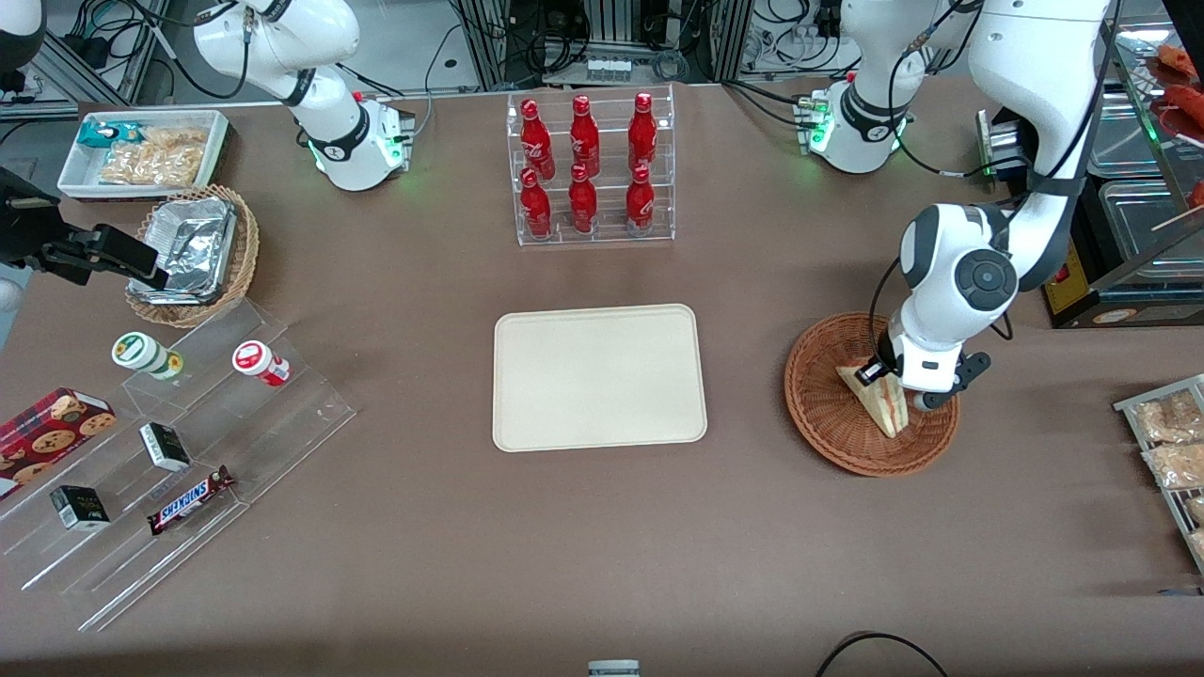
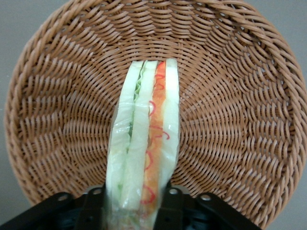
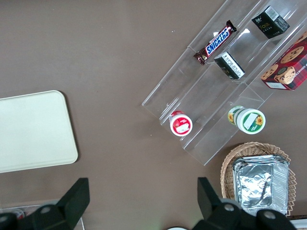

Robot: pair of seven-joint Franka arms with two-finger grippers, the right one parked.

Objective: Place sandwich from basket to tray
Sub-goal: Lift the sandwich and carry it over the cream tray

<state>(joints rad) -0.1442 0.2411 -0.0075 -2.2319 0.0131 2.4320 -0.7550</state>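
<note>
A brown bench point(image 1: 602, 545) carries everything, with cables and frame rails along its edge farthest from the front camera. The cream tray point(image 1: 599, 376) lies flat at the bench's middle, bare of any load. At about three o'clock from the tray, toward the working arm's end, sits the reddish-brown woven basket point(image 1: 828, 414). The sandwich point(image 1: 884, 400) is in that basket, standing on edge so its cut face with red and green filling point(image 2: 152, 139) shows in the left wrist view. The left arm reaches down into the basket, and its gripper point(image 1: 889, 376) is clenched on the sandwich: the black fingers point(image 2: 91, 208) press against both bread faces at the wedge's wide end. At twelve o'clock from the tray stands a clear rack of red bottles point(image 1: 588, 169). At nine o'clock, toward the parked arm's end, a clear stepped display point(image 1: 179, 461) holds a Snickers bar point(image 1: 191, 499), small boxes and two cups.
</note>
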